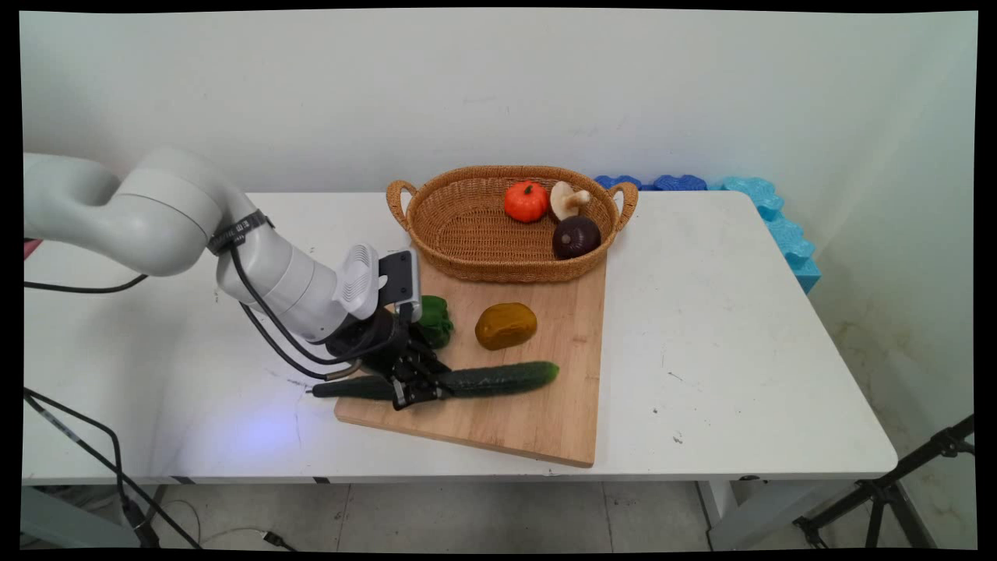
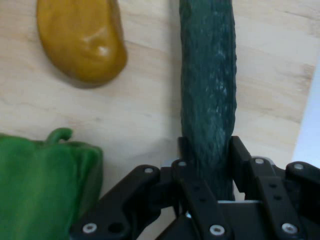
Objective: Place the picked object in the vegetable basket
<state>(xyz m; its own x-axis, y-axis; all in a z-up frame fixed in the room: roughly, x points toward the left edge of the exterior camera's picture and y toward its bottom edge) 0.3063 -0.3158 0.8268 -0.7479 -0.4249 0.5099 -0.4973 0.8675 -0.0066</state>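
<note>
Cucumber (image 2: 208,95) pinned between the two black fingers (image 2: 241,155) of the gripper (image 1: 417,384), which clamps it about a third of the way along from its left tip as it lies flat across the near part of a wooden cutting board (image 1: 545,425). Just beyond the claw, at 12 o'clock, sits a green bell pepper (image 1: 434,319); at 1 o'clock, a brown potato (image 1: 506,326). Farther back, a wicker basket (image 1: 467,234) rests on the board's far edge, holding a small orange pumpkin (image 1: 526,202), a pale mushroom (image 1: 567,200) and a dark purple onion (image 1: 576,237). All stands on a white table (image 1: 740,351).
</note>
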